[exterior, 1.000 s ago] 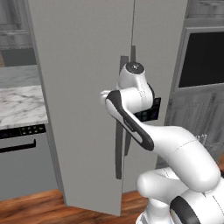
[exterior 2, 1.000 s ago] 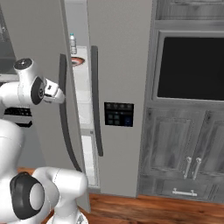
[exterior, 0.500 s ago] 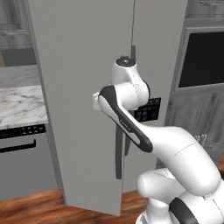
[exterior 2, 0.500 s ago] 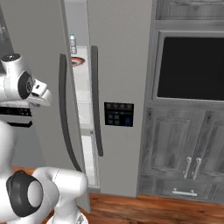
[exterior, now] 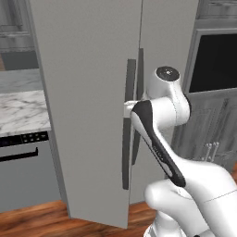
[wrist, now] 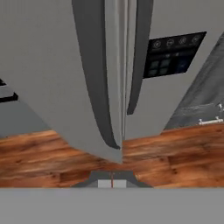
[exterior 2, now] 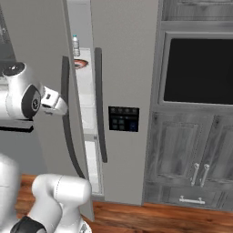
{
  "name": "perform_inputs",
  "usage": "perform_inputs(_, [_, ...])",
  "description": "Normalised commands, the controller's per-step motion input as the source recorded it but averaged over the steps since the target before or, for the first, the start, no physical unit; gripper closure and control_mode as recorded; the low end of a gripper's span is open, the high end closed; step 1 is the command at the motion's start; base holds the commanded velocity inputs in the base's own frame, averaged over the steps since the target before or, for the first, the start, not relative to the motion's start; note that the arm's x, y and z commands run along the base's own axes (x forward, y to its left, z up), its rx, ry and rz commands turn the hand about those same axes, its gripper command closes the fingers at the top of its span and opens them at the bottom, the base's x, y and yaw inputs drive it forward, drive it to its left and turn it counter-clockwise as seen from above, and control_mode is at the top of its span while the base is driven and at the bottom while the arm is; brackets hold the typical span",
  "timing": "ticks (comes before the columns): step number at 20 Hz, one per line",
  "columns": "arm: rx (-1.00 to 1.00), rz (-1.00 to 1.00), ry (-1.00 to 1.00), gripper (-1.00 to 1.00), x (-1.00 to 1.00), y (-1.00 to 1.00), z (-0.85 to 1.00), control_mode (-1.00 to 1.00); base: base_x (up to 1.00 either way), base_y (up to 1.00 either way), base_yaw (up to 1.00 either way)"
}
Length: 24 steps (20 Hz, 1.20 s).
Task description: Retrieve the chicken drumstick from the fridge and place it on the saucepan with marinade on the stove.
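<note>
Gripper (wrist: 112,183) with fingers pressed together, holding nothing, just before the dark handle (wrist: 94,74) of the fridge's (exterior: 92,92) left door (exterior 2: 41,54), which stands ajar. Beyond the fingers, white shelves show through the gap (exterior 2: 86,100). The chicken drumstick cannot be made out.

No words, brands or numbers can be read. The small black dispenser panel (exterior 2: 123,119) on the tall grey two-door fridge (exterior 2: 123,68) shows only blurred pale marks.
</note>
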Motion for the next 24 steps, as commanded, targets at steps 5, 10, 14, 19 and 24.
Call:
perform_inputs(5, [0.00,0.03,-0.39,1.00,-0.06,-0.99,0.00,-1.00,0.00,0.00,0.00])
perform_inputs(10, [0.02,0.10,-0.06,1.00,0.00,-0.55,0.00,-1.00,0.00,0.00,0.00])
perform_inputs(14, [0.00,0.07,-0.09,1.00,0.00,-0.40,0.00,-1.00,0.00,0.00,0.00])
perform_inputs(19, [0.00,0.10,-0.08,1.00,0.00,-0.27,0.00,-1.00,0.00,0.00,0.00])
perform_inputs(24, [0.00,0.01,0.00,-1.00,0.00,0.00,0.00,-1.00,0.00,0.00,0.00])
